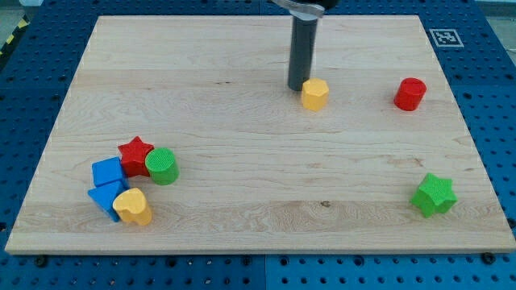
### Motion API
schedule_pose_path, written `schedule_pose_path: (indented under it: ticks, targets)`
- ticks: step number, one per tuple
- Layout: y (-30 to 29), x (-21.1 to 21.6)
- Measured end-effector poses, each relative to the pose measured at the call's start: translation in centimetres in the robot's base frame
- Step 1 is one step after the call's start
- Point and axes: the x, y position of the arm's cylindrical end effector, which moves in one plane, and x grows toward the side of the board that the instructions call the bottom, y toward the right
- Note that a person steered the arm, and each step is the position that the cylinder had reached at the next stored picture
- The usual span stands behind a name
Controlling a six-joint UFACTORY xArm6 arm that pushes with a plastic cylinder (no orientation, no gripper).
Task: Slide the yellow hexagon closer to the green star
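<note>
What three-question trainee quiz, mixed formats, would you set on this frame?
1. True or false: my tip sits just at the view's left of the yellow hexagon.
2. The green star lies toward the view's: A top left, B bottom right, C top right.
3. Fill in: the block right of the hexagon is the ___ cylinder.

Key: 1 true; 2 B; 3 red.

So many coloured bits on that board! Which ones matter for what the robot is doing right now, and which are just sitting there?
In the job:
- yellow hexagon
- green star
- my tip, just to the view's left of the hexagon

Just lying about:
- red cylinder
- red star
- green cylinder
- two blue blocks
- yellow heart
</note>
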Motion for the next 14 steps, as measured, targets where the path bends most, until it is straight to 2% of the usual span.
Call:
schedule_pose_path:
  ticks: [1,2,5,6,9,11,14]
  targets:
    - [3.4,1.4]
    - [5.6,4.8]
    - [5.6,13.5]
    - [5.6,14.8]
    - [4.7,16.0]
    - [0.1,17.0]
    - [1.8,19.2]
